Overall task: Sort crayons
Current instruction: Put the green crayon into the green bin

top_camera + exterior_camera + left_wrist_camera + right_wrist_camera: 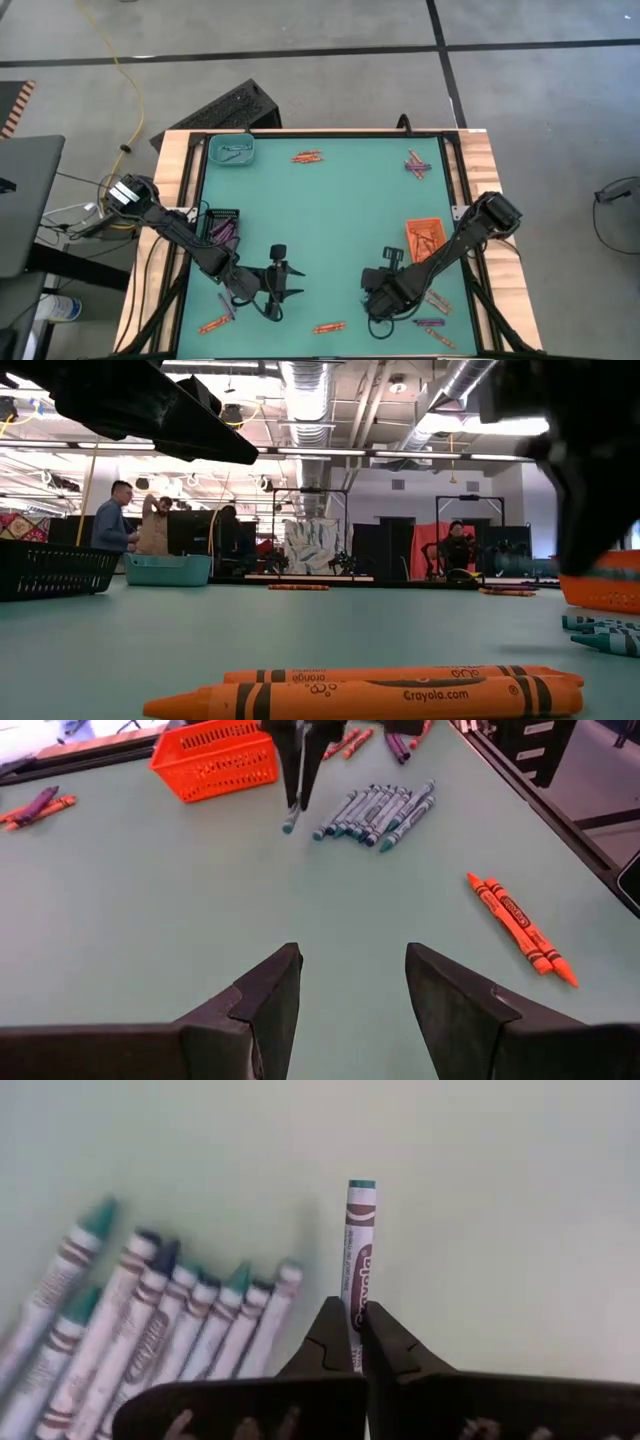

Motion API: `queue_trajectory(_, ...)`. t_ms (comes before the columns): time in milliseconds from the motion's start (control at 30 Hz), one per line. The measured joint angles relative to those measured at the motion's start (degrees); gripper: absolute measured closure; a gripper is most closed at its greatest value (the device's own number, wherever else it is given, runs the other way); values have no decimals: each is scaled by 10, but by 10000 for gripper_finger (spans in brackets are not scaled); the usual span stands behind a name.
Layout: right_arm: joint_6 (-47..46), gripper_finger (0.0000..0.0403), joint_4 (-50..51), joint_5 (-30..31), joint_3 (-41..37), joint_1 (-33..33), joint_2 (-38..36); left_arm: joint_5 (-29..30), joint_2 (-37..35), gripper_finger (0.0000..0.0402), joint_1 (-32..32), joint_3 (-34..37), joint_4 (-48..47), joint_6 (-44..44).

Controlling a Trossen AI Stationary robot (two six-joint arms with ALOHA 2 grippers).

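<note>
My right gripper [355, 1308] is shut on one pale blue-grey crayon [358, 1240], just beside a row of several like crayons [150, 1330] lying flat on the green table. The left wrist view shows that gripper [300, 780] with the crayon [292, 815] held about level in its fingertips, next to the row [375, 812] and near the orange tray [215, 758]. My left gripper [350, 955] is open with nothing between its fingers, hovering over bare table near the front [285, 285]. Two orange crayons [520, 925] lie side by side close by. My right gripper pinches the crayon around its middle between its two fingers. The fingers come steeply from above and lie across the crayon. It is held about level, sticking out on both sides of the fingers.
A black tray [222, 225] with purple crayons stands at the left, a teal tray [232, 150] at the far left corner. More orange and purple crayons lie scattered at the far side [307, 157], the far right [417, 163] and along the near edge [215, 322].
</note>
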State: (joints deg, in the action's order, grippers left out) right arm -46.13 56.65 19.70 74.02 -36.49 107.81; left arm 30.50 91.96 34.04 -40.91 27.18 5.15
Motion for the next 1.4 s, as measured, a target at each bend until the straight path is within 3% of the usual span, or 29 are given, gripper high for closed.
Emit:
queue_trajectory(167, 31, 402, 24, 50, 58, 3, 0, 9, 0, 230, 0, 0, 11, -15)
queue_trajectory(267, 57, 402, 22, 103, 93, 3, -1, 51, 0, 230, 6, 0, 29, -35)
queue_trajectory(433, 104, 402, 23, 185, 147, 3, -1, 117, -1, 230, 18, 0, 87, -112)
queue_trajectory(600, 166, 403, 0, 233, 182, 3, -2, 124, -2, 230, 24, 0, 167, -195)
queue_trajectory(1033, 344, 403, -144, 317, 196, 7, -2, 63, -3, 230, 16, 0, 334, -328)
queue_trajectory(1400, 479, 403, -260, 329, 196, 10, -3, -16, -4, 231, 1, 0, 372, -341)
